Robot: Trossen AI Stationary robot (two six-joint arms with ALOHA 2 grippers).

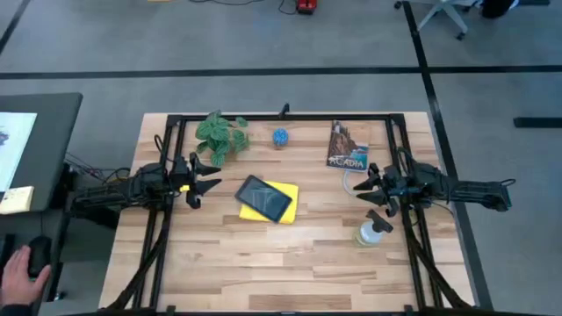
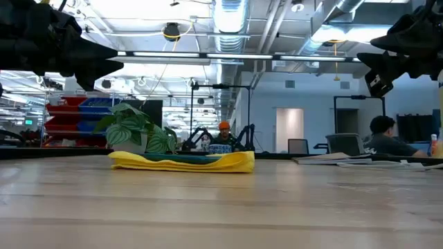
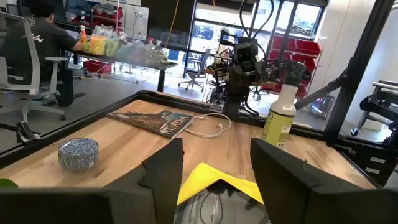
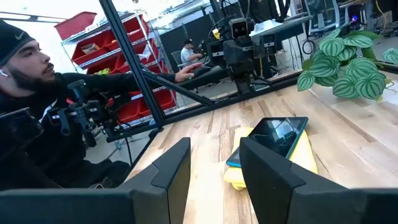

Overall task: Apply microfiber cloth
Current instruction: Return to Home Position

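Observation:
The yellow microfiber cloth (image 1: 279, 204) lies flat near the table's middle, with the dark tablet (image 1: 262, 198) resting on top of it; both also show in the right wrist view, cloth (image 4: 305, 155) under tablet (image 4: 277, 138). My left gripper (image 1: 204, 178) hovers open to the left of them, above the table. My right gripper (image 1: 372, 188) hovers open to their right. Neither touches anything. In the left wrist view the cloth (image 3: 214, 177) shows between my fingers, farther off.
A potted plant (image 1: 219, 137) stands at the far left, a blue ball (image 1: 280, 137) at the far middle, a book (image 1: 348, 146) with a white cable (image 1: 349, 180) at the far right. A clear spray bottle (image 1: 370, 231) stands near my right gripper. A person's hand (image 1: 19, 272) shows off the table's left.

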